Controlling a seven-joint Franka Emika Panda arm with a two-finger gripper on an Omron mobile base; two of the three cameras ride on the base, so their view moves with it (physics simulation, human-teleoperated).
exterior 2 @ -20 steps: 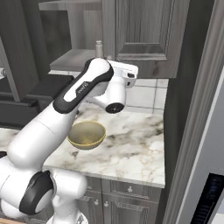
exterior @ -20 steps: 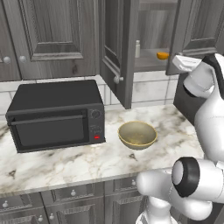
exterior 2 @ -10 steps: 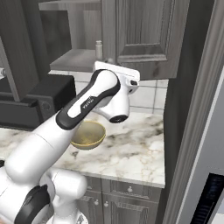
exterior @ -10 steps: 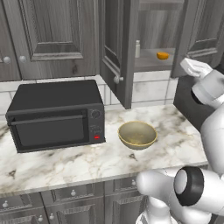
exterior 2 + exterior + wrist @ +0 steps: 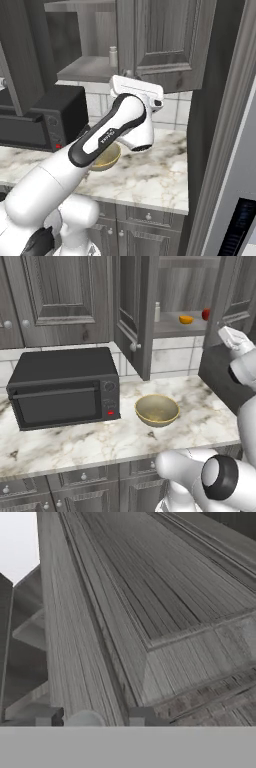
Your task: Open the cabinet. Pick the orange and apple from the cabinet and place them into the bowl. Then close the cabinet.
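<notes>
In the hand view the gripper (image 5: 86, 718) sits right up against a door of the cabinet (image 5: 165, 602), its two dark fingertips (image 5: 47, 717) rising on either side of a round silver knob (image 5: 85, 718). The tips stand partway apart with the knob between them and look close against it, so the jaws appear to be pinching the knob, though actual contact is hard to confirm. The raised panel of the door spreads away above and to the right of the tips in that view.

From the left base view, the white arm's hand (image 5: 235, 338) is up at the cabinet's right-hand door, at the edge of the open shelf. Just beside the hand on the lighter shelf lies the apple (image 5: 205, 314), dark red, and a little further along sits the orange (image 5: 186, 319); the two fruits are apart from each other. Beyond them stands a small pale bottle (image 5: 157, 312). The other door (image 5: 134, 311) hangs swung wide out.

Well below the gripper, on the marble counter (image 5: 75, 438), rests the bowl (image 5: 157, 409), nothing in it, with the black microwave (image 5: 64, 387) beside it.
</notes>
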